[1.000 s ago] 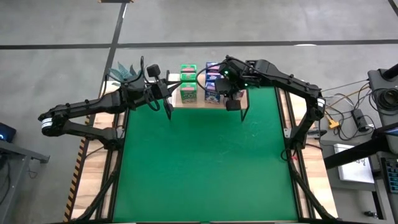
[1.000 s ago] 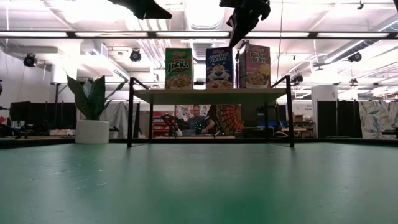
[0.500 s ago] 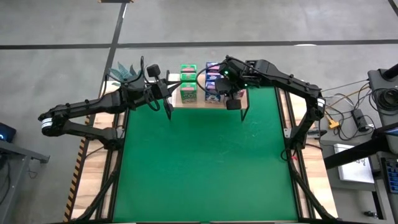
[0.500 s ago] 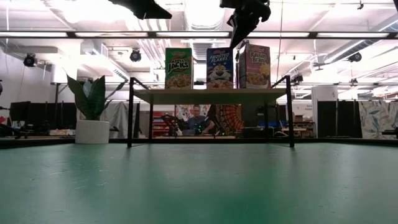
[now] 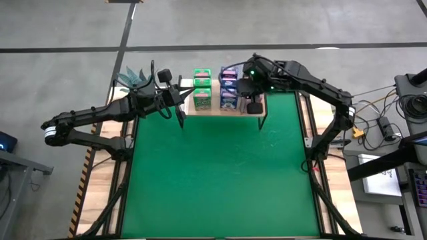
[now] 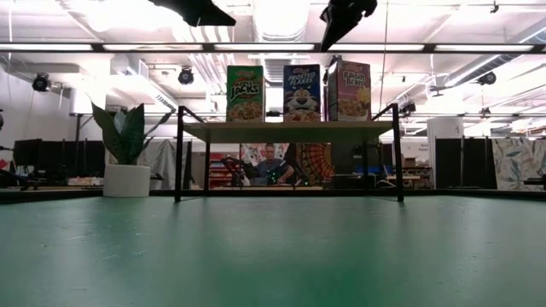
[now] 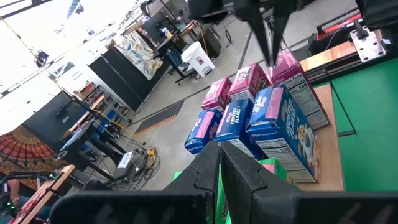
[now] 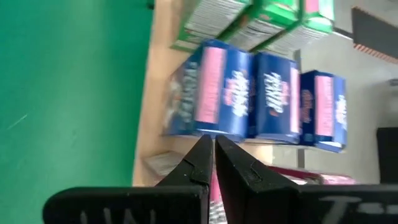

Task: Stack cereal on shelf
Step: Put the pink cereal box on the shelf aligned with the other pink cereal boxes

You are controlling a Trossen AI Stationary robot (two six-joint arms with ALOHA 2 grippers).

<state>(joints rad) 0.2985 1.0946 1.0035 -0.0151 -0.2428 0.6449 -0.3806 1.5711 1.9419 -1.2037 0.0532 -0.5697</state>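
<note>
Standing on the shelf at the far edge of the green table: cereal boxes in three rows, running front to back. Green boxes on the left side, blue boxes in the middle, pink boxes on the right side, rows close side by side. In the low view, one upright front of each colour shows above the wood plank: green, blue, pink.

Right gripper: above the pink row at the shelf's right end, fingers pressed together, holding nothing.

Left gripper: by the shelf's left front corner, beside the green row, fingers likewise pressed together and empty.

Potted plant: beyond the table's far left corner.

Person: seated in the room behind, seen under the shelf.
</note>
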